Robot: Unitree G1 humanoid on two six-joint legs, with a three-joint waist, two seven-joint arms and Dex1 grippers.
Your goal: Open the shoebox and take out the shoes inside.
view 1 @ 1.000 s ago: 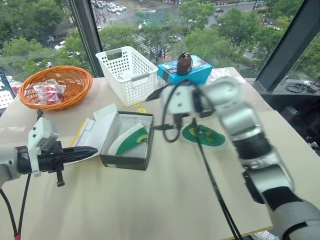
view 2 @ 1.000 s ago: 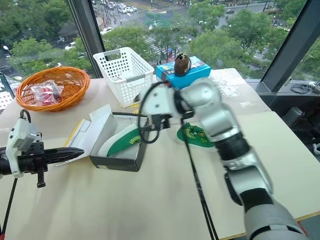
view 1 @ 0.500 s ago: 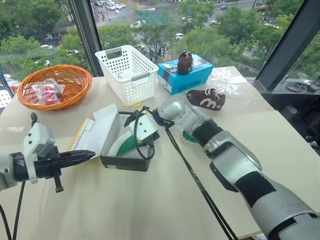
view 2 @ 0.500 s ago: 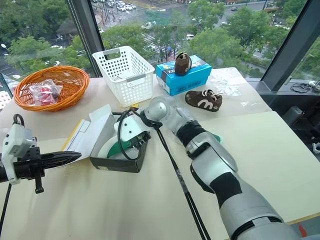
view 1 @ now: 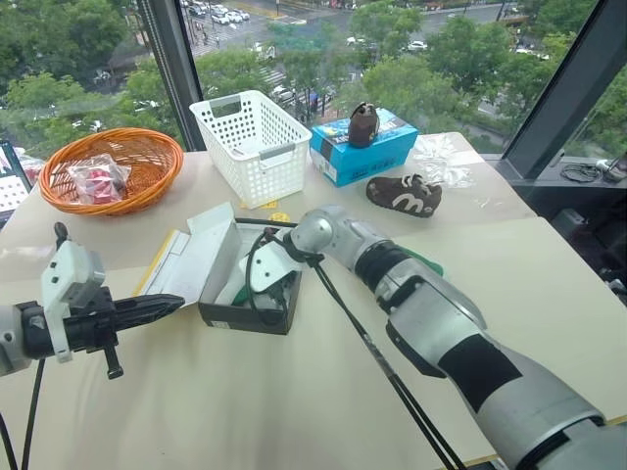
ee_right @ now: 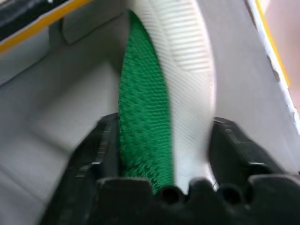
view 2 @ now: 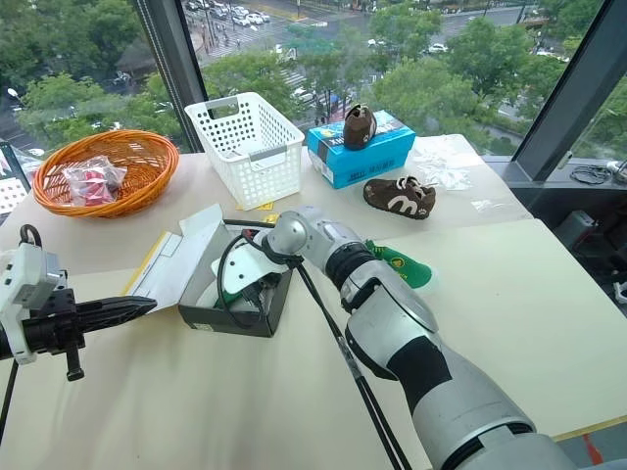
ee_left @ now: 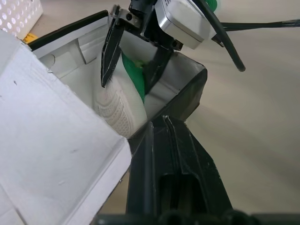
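The shoebox [view 1: 245, 317] stands open on the table, black base, white inside, its lid [view 1: 186, 259] folded out to the left. One of the shoes [ee_left: 123, 105], green upper and white sole, lies on edge inside it. My right gripper [ee_left: 125, 84] reaches down into the box, and its fingers [ee_right: 105, 136] press on both sides of that shoe [ee_right: 159, 93]. The other green shoe [view 2: 402, 266] lies on the table right of the box, partly behind my right arm. My left gripper [view 1: 162, 305] hovers shut and empty just left of the box.
A white plastic basket [view 1: 253, 142] and an orange woven basket [view 1: 113, 166] stand at the back left. A blue box [view 1: 362, 149] carries a dark brown shoe [view 1: 363, 122]; another brown shoe [view 1: 404, 194] and crumpled plastic [view 1: 441, 152] lie back right.
My right gripper has come down and leftward from above the table's middle into the box, and its fingers have narrowed onto the shoe. The left gripper has stayed put.
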